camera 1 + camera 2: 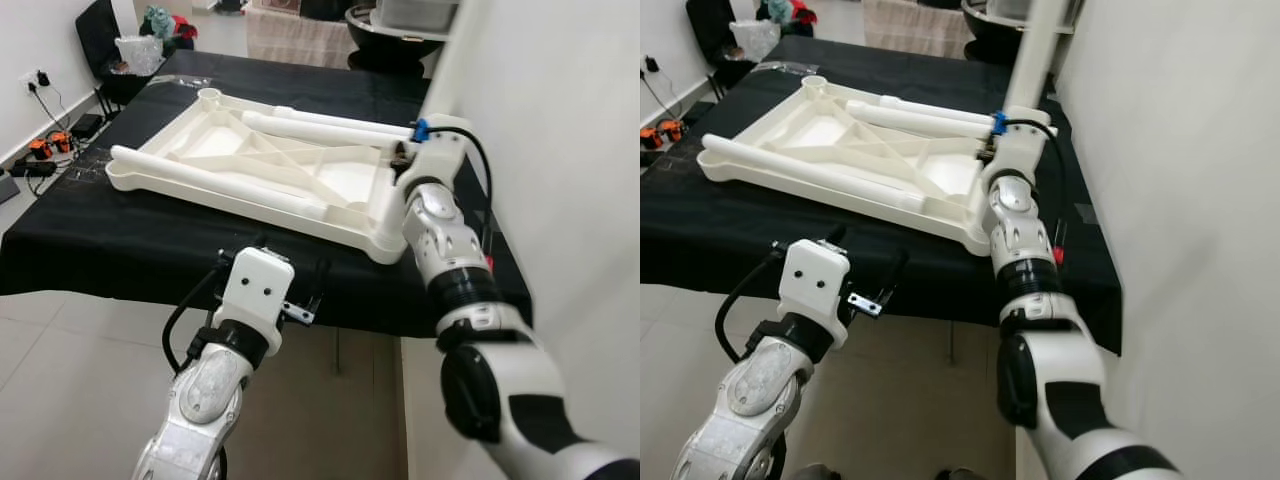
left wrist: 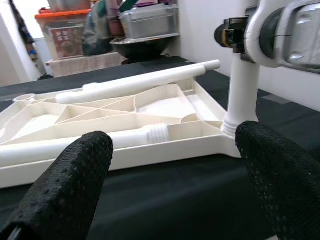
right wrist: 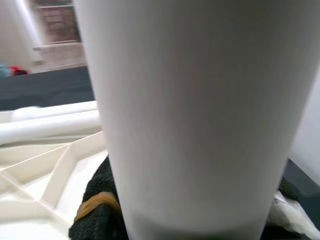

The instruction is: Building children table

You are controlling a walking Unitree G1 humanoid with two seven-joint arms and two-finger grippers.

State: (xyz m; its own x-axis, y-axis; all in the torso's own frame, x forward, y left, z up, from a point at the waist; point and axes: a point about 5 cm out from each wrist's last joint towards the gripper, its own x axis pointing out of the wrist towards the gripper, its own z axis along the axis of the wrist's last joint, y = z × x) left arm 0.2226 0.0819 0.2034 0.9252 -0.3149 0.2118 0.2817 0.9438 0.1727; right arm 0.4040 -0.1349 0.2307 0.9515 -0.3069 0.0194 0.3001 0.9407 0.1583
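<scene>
Tabletop (image 1: 270,165) of the children's table, a cream plastic panel, lies upside down on a black cloth (image 1: 120,240) draped over a work surface, its ribbed underside facing up. I see pale floor tiles (image 1: 60,350) below, a white wall (image 1: 560,150) on the right, and a black chair (image 1: 105,40) and storage boxes (image 2: 62,30) further back.

My right gripper (image 1: 1002,150) is clamped around an upright white leg (image 1: 1035,50) standing in the panel's near right corner socket — the smooth tube looms large in the right wrist view, black textured fingers (image 3: 100,210) pressed against it. My left gripper (image 1: 290,285) hovers off the cloth's near edge, its two dotted rubber pads (image 2: 65,185) spread wide, holding nothing.

Three more legs (image 1: 320,128) lie loose inside the panel — two along the far side, another (image 1: 200,175) nearer, with a threaded end (image 2: 157,132) showing.
</scene>
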